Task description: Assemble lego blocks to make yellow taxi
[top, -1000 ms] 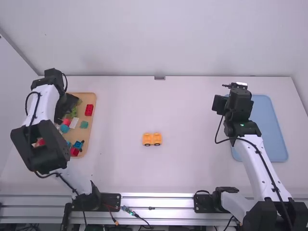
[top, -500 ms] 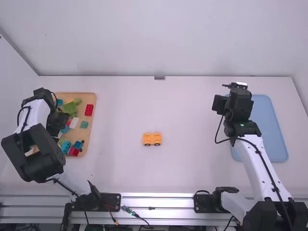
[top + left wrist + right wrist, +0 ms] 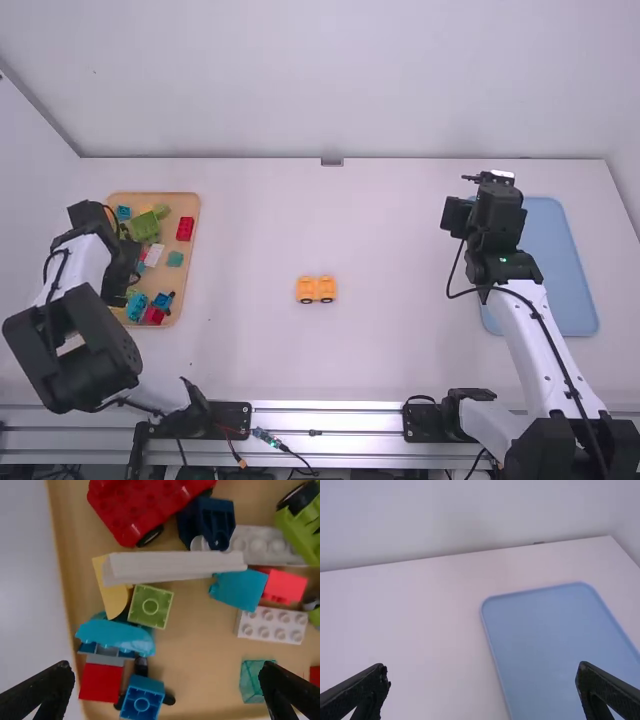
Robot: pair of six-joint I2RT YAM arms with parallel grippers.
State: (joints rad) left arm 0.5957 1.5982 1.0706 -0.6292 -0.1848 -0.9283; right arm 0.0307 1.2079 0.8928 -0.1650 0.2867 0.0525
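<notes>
A pale, smooth surface [image 3: 390,230] runs back to a plain light wall [image 3: 330,80]. Near its middle sits a yellow-orange plastic vehicle base with black wheels [image 3: 316,289], upright and well apart from both arms. That base seems the taxi's start; cab, windows and roof look left to add, so I judge the build at an early stage. Whether it is one piece or two joined, I cannot tell.

Over the tan tray of mixed plastic bricks [image 3: 187,277], the left pincer [image 3: 167,666] is spread wide, holding nothing; a flat yellow curved piece [image 3: 113,596] lies there, possibly useful next. The right pincer [image 3: 482,667] is open and empty, near the light-blue tray [image 3: 556,260].
</notes>
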